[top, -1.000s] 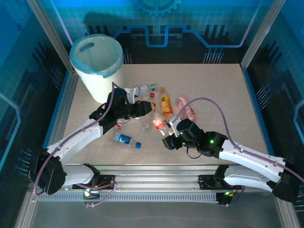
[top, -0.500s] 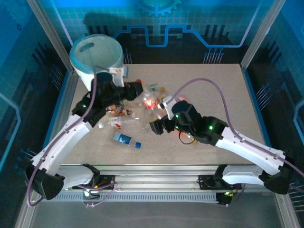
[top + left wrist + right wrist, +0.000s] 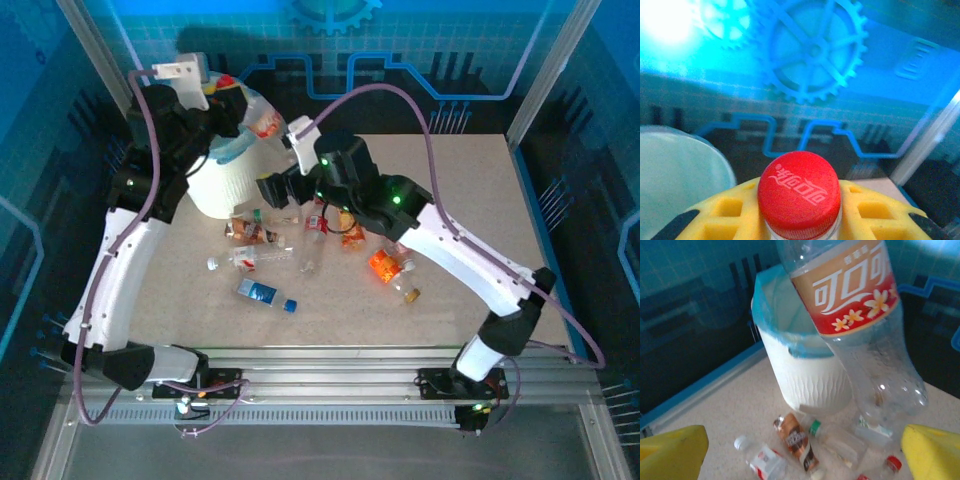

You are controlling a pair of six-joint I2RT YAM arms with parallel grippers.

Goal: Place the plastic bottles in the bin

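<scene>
L gripper [image 3: 228, 100]: you have it clenched on the red-cap bottle [image 3: 264, 121], high up by the bin rim.
Cap [image 3: 799, 192]: in left wrist view it sits between the yellow fingers [image 3: 722, 212] and faces the cam.
Held bottle, label: red w/ white script and small flowers.
Held bottle, pose: in right wrist view it hangs tilted, base down, in front of the bin. In top view it is over the right edge of the bin opening.
Bin [image 3: 212, 185]: white wall, light blue liner. It stands upright at the far left part of the table [image 3: 470, 200].
R gripper [image 3: 274, 189]: released, yellow fingertips [image 3: 670, 450] wide apart. You have it high, near the right side of the bin, above the lying bottles.
Bottles on table: all lie flat, in front and to the right of the bin.
- brown-label bottle [image 3: 245, 232]: near the bin foot
- white-cap bottle [image 3: 250, 260]: just beside the brown one
- blue-label bottle [image 3: 262, 293]: nearest to the arm bases
- orange-label bottle [image 3: 386, 265]: apart, to the right
</scene>
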